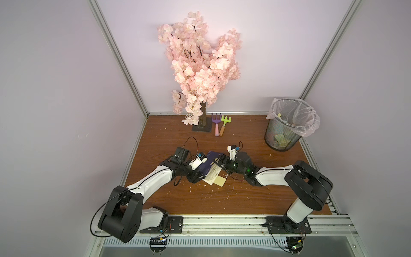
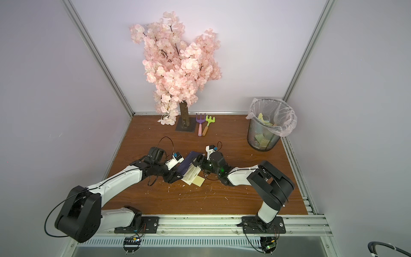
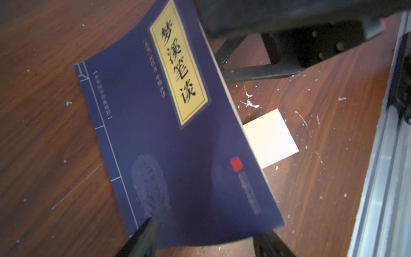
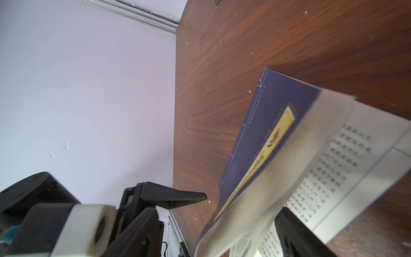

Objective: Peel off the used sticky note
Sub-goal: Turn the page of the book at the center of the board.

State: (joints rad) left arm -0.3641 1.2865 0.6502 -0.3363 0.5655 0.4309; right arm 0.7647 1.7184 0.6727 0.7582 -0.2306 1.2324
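Left wrist view: the pale sticky note (image 3: 270, 138) lies flat on the wooden table (image 3: 44, 133), right of centre, one side tucked under the blue book (image 3: 169, 138). At the bottom edge the left gripper (image 3: 208, 242) is spread wide, gripping nothing. Mid-frame in a top view, the right gripper (image 1: 219, 162) is likewise spread, over the book's pages.
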